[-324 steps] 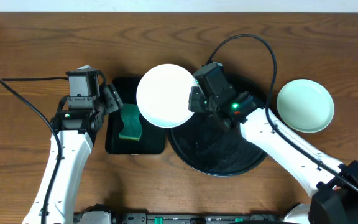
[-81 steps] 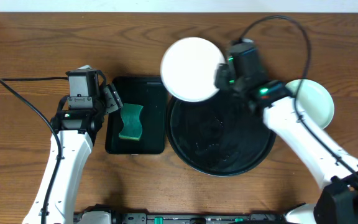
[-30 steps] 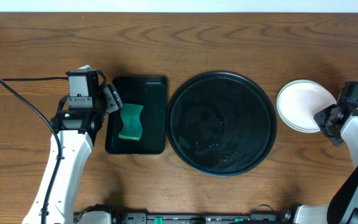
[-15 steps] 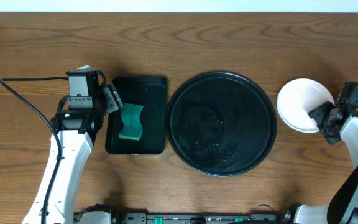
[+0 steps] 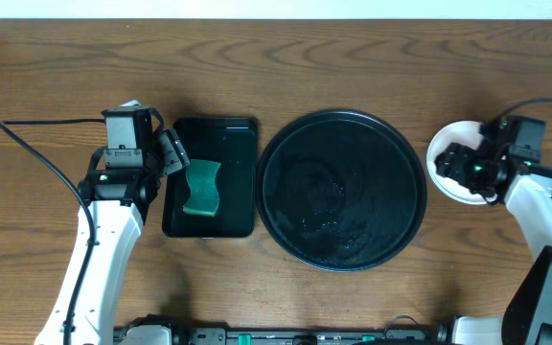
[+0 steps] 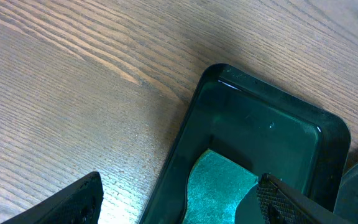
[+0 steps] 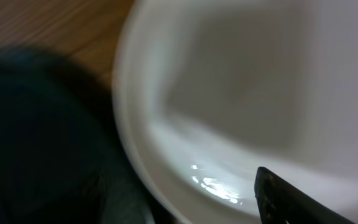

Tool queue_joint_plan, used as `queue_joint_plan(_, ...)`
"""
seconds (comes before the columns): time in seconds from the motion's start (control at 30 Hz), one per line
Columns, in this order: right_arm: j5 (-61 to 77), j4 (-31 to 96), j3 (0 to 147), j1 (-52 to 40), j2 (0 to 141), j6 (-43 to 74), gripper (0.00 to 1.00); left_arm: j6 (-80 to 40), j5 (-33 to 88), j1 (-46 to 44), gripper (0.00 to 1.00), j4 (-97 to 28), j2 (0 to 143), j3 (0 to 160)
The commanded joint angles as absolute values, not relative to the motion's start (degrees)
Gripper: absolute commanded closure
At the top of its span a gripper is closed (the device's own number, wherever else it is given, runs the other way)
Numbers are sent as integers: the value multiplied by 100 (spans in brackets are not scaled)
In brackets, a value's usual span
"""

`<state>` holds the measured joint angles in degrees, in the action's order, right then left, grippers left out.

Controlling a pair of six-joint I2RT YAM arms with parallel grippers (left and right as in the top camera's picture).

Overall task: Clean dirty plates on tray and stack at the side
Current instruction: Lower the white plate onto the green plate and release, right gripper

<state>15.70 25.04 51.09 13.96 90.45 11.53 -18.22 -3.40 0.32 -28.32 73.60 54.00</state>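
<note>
1. The left end effector [image 5: 173, 153] hovers above the wooden worktop [image 5: 353, 57] with its two fingers apart and nothing between them; the left wrist view shows both dark fingertips [image 6: 73, 199] well separated.
2. Just ahead of and below that end effector lies a rectangular black tray [image 5: 230, 134], its near corner under the fingers. A green sponge [image 5: 200, 188] rests inside it, at the side nearest the end effector.
3. Beyond the rectangular tray, farther from the left end effector, sits the large round black tray [image 5: 341, 125], its floor glistening wet. It lies between the two end effectors, nearer the right one.
4. The right end effector [image 5: 451, 165] hangs over a white plate [image 5: 448, 134], which sits on the worktop just beside the round tray's rim, off the tray. The right wrist view is blurred: it shows the plate's wet white bowl [image 7: 229, 93] directly beneath and one dark fingertip [image 7: 284, 199]. These fingers are apart.
</note>
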Motion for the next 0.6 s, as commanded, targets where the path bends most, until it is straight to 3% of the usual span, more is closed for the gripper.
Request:
queue_joint_plan(0.0,1997,2473,5113,1028,8903,504,27,-1874,-434,47,20,-2838,7332,5527)
queue_joint_plan(0.3,1975,2753,5113,449,8903,270,30,-1874,-434,47,20,-2838,7332,5527)
queue_joint_plan(0.37,1931,2877,5113,390,8903,268,16,-1874,-434,47,20,-2838,7332,5527)
queue_joint_plan(0.43,1905,3017,5113,375,8903,263,12,-1874,-434,47,20,-2840,7332,5527)
queue_joint_plan(0.47,1815,3098,5111,375,8903,266,13,-1874,-434,47,20,-2840,7332,5527)
queue_joint_plan(0.57,1555,3312,5105,375,8903,266,29,-1874,-434,47,20,-2840,7332,5527)
